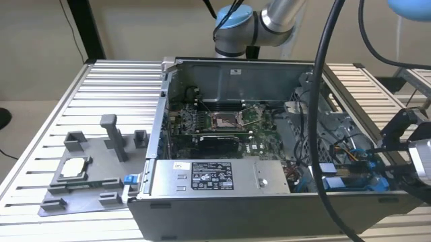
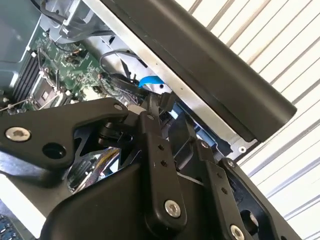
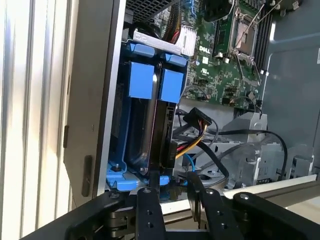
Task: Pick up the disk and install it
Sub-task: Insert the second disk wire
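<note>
First wrist view: the disk (image 3: 166, 131) stands on edge inside the blue drive bay (image 3: 131, 150), at a corner of the open computer case (image 3: 87, 125). Its blue bracket tab points toward the green motherboard (image 3: 225, 65), and a second blue tab sits just beside it. My gripper (image 3: 171, 189) is right at the disk's near end. The claw is released, not clenched on the disk. A bundle of yellow and black cables (image 3: 192, 142) hangs just beside the disk, on the motherboard side.

In the exterior view, the case lies open on a slatted metal table (image 1: 114, 85). The drive bay is at the exterior view's right, with the gripper against it. A grey fixture (image 1: 88, 171) rests on the table at the exterior view's left, well apart from the work.

I judge the disk to be dense and heavy for its size, and rigid — a metal body that will not flex. It will probably tolerate knocks poorly. Its bare faces look smooth, so they are likely slippery. The plastic bracket should give a little under pressure. I think the best hold is across the two long bracketed edges near the outer end — away from the label face and the connector side, where the cables crowd in.
</note>
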`<state>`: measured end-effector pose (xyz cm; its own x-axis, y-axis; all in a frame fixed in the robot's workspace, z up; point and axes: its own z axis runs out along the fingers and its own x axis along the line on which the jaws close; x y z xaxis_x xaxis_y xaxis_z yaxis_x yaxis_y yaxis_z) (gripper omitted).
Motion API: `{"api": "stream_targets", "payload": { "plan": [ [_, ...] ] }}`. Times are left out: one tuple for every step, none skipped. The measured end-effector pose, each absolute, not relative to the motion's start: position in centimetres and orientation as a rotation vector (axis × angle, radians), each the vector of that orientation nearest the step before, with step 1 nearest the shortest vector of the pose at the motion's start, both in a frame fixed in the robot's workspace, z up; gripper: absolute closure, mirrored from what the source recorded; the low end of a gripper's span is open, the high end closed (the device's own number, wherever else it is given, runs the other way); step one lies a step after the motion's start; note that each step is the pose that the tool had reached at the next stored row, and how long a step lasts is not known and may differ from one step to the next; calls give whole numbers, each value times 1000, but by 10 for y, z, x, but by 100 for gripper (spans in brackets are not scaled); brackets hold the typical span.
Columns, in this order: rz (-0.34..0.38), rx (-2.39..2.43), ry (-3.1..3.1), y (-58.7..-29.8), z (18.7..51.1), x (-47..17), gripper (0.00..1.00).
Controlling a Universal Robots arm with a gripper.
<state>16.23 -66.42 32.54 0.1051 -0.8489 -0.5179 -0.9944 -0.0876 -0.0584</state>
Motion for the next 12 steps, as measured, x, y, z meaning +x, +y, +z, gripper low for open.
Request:
{"api": "stream_targets", "payload": {
  "plan": [
    [502,-1997,1798,-662,325,161,0],
    [502,-1997,1798,-661,325,160,100],
    [502,-1997,1798,-659,325,159,100],
    [502,-1997,1798,-657,325,158,100],
    [501,-1997,1798,-656,325,157,100],
    [502,-1997,1798,-655,325,157,100],
    [502,-1997,1798,-654,325,156,100],
    [502,-1997,1798,-653,325,156,100],
    [501,-1997,1798,-653,326,156,100],
    [504,-1995,1797,-653,328,156,100],
    [508,-1992,1794,-654,329,156,100],
    [512,-1989,1792,-656,329,156,100]
  ]
}}
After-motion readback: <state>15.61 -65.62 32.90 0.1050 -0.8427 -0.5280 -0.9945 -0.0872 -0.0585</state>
